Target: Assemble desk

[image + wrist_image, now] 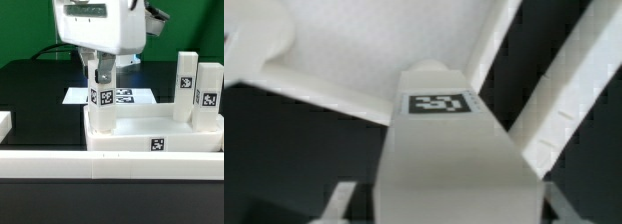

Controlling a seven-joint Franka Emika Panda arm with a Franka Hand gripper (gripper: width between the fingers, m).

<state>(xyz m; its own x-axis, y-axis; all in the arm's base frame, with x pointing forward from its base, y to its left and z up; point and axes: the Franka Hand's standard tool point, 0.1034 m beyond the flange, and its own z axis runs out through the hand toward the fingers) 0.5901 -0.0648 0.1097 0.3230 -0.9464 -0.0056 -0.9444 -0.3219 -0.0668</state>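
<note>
**Leg held over a corner of the top**

The end effector [104,80] is closed to a narrow gap on a leg [105,100], with a finger on either side of the leg's upper part. The leg hangs upright beneath it, tag facing the exterior camera. Directly below is the top [125,140], lying rim-up, and the leg's lower end is at the corner nearest the end effector. The wrist view looks down the leg [441,150] into that corner of the top [384,40]. I cannot tell whether the leg has touched down or seated.

Two more legs [185,80] [208,95] stand on the top, well apart from the end effector toward the exterior view's right. The marker board [125,97] lies beyond it, and the rail [110,165] runs below and in front of it, just beside the top.

Handling, as a judgement: the leg looks like light, rigid, smooth plastic. It should not deform in the grip, but it could slip or twist if pushed off-axis. A grip high on two flat opposite faces, as now, leaves the lower end free to enter the corner. The top is broad and probably light, so it may slide under sideways force; the rail beside it may brace it.
</note>
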